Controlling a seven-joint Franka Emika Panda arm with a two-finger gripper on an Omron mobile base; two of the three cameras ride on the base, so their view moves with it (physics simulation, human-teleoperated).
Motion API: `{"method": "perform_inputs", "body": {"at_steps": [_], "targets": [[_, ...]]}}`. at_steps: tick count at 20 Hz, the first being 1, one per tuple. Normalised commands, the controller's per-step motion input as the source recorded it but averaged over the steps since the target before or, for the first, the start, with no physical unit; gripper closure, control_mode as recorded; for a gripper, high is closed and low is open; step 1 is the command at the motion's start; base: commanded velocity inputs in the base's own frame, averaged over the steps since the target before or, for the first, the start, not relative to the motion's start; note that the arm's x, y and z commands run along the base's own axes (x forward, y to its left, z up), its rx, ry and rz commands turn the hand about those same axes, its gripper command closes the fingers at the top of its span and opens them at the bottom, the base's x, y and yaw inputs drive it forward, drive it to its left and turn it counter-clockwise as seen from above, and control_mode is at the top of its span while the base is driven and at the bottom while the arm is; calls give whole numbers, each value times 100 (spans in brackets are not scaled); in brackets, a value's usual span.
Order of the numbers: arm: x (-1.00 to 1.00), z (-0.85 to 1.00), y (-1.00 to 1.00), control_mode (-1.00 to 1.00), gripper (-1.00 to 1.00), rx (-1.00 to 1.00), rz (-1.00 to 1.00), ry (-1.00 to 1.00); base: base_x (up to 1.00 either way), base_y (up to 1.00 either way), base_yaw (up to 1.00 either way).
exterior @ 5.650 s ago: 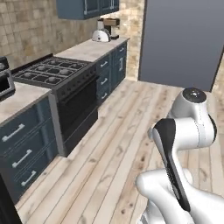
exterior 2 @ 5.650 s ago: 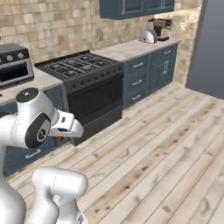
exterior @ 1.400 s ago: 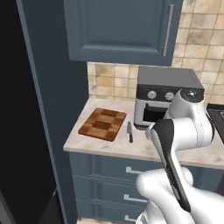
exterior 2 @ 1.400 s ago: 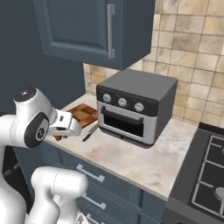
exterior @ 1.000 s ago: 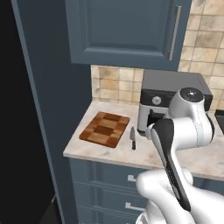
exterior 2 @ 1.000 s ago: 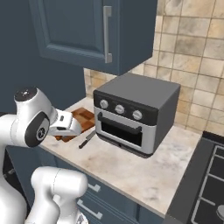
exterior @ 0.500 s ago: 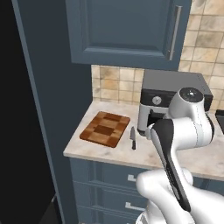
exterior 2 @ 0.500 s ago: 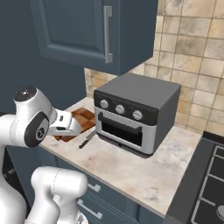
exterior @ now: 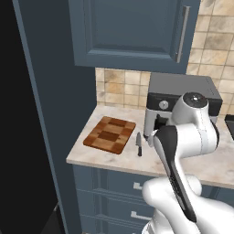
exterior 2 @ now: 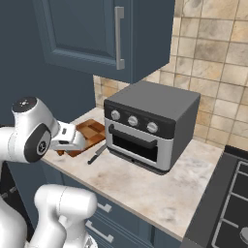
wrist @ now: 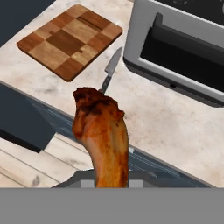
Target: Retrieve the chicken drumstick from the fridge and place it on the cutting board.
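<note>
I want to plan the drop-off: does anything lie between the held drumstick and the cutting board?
Nothing visible does. The chicken drumstick is held above the counter's front edge; the cutting board is bare, and the knife lies beside it.

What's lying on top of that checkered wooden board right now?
Nothing lies on the cutting board; its checkered top is bare. A small knife lies beside it on the counter. In the right base view the arm covers part of it.

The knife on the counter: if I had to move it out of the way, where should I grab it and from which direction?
Grip the knife by its dark handle, the end nearest the counter's front edge, coming straight down from above. It lies flat between the cutting board and the toaster oven, blade pointing toward the wall, so close across the handle's width. The gripper holds the chicken drumstick, so set that down first.
</note>
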Motion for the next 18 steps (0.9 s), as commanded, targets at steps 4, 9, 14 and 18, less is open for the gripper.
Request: {"method": "perform_inputs", "body": {"at_steps": [4,9,14,18], "targets": [[24,-13,69,-100,100,0,-2,-3,0,0,0],[46,-6,53,-100,100,1,-3,-8,0,0,0],[72,0,9,-100,100,0,-4,1,0,0,0],[68,0,0,-100,100,0,-3,16,0,0,0]]}}
